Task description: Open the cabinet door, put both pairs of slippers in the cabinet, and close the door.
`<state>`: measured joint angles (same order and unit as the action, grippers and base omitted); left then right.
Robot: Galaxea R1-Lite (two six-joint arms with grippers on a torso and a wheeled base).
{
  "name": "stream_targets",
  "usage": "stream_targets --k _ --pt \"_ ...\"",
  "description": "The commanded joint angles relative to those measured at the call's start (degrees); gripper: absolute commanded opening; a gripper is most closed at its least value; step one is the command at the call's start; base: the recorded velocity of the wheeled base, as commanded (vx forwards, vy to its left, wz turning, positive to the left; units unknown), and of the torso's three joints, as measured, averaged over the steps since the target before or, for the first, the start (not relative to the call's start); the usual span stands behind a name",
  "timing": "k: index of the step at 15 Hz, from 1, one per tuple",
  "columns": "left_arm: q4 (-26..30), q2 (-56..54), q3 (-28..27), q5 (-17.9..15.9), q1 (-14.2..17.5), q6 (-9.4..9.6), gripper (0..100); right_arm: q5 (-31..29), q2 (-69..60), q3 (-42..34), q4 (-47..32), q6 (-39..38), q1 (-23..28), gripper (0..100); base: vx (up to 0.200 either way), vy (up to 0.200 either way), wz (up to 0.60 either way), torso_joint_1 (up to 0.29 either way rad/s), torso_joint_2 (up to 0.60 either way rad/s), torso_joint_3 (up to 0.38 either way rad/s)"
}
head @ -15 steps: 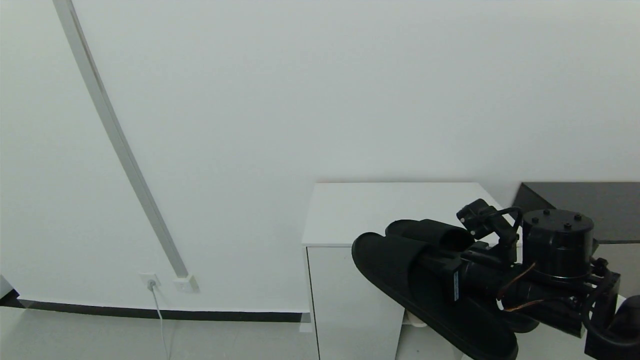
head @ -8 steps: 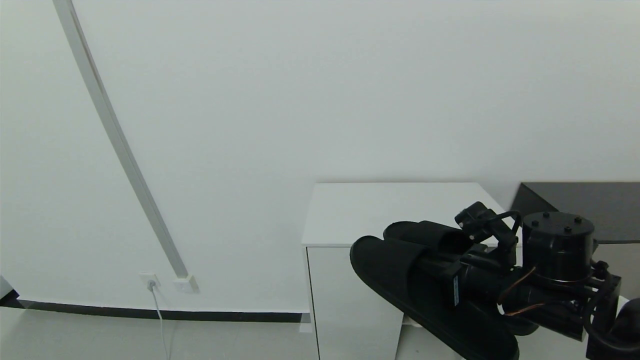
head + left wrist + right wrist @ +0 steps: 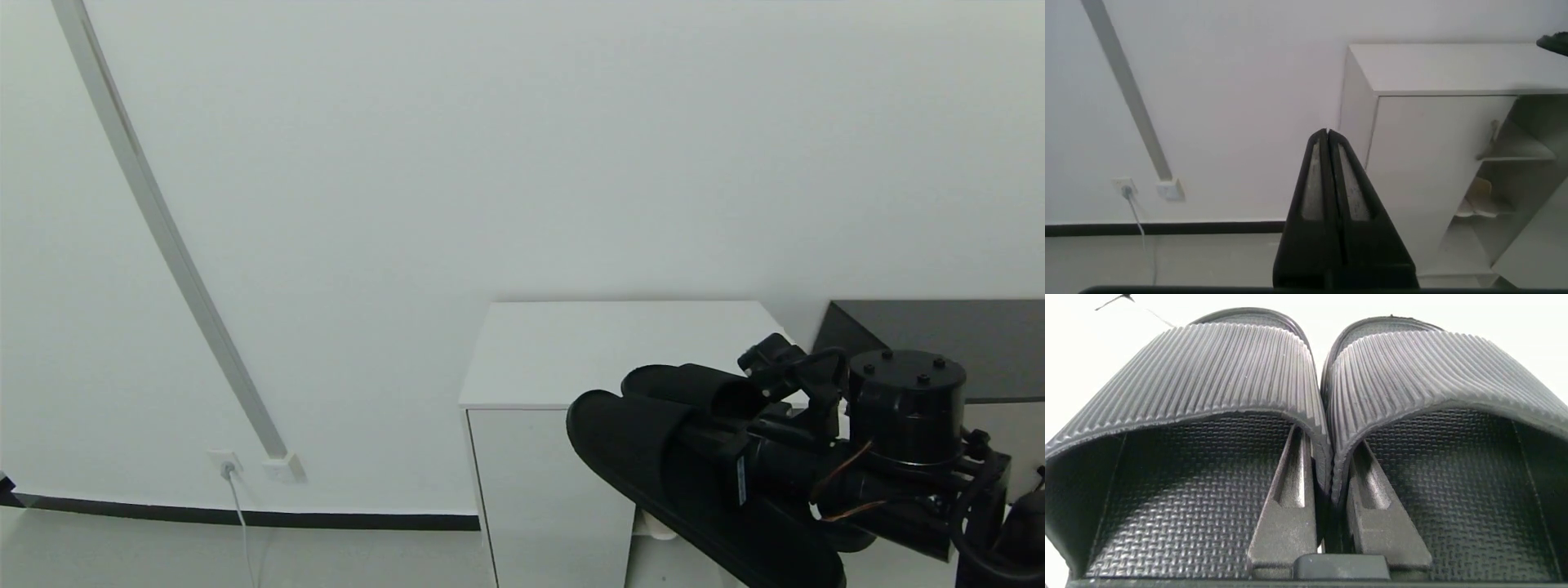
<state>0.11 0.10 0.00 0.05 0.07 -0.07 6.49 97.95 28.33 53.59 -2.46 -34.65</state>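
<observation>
Up before the white cabinet (image 3: 555, 490), our right gripper (image 3: 1328, 478) pinches the black slippers (image 3: 653, 441) by their inner straps; the left gripper (image 3: 1328, 163) is pressed together, empty. We're on the carrying step, and next we need to keep moving right to line up with the exposed shelf (image 3: 1512, 152).

The slippers (image 3: 645, 437) hang before the cabinet (image 3: 604, 351) — wall outlet (image 3: 222, 464) on its left.

Soft, even light fills the room, with no glare on the wall (image 3: 522, 163); the cabinet (image 3: 620, 351) has a thin shadow line behind its top; the slippers (image 3: 653, 441) are near-black, their detail lost; the strip (image 3: 155, 220) bows toward the edge; from the right wrist, white burns out behind their ribs.
</observation>
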Motion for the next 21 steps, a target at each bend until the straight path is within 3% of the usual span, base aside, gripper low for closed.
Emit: stream_targets --k 1,11,21 --pt "-0.02 -0.01 0.00 0.04 0.01 -0.01 0 0.02 0.22 -0.12 0.02 0.00 -0.07 0 0.000 -0.200 0.00 -0.002 0.00 0.007" --pt "-0.02 -0.01 0.00 -0.14 0.01 0.07 0 0.02 0.31 -0.56 0.02 0.00 -0.07 0 0.000 -0.200 0.00 0.003 0.00 0.004" --pt "-0.02 -0.01 -0.09 -0.14 0.01 -0.10 0 0.02 1.01 -1.00 0.11 0.09 -0.07 0 0.000 0.000 0.00 0.000 0.00 0.000"
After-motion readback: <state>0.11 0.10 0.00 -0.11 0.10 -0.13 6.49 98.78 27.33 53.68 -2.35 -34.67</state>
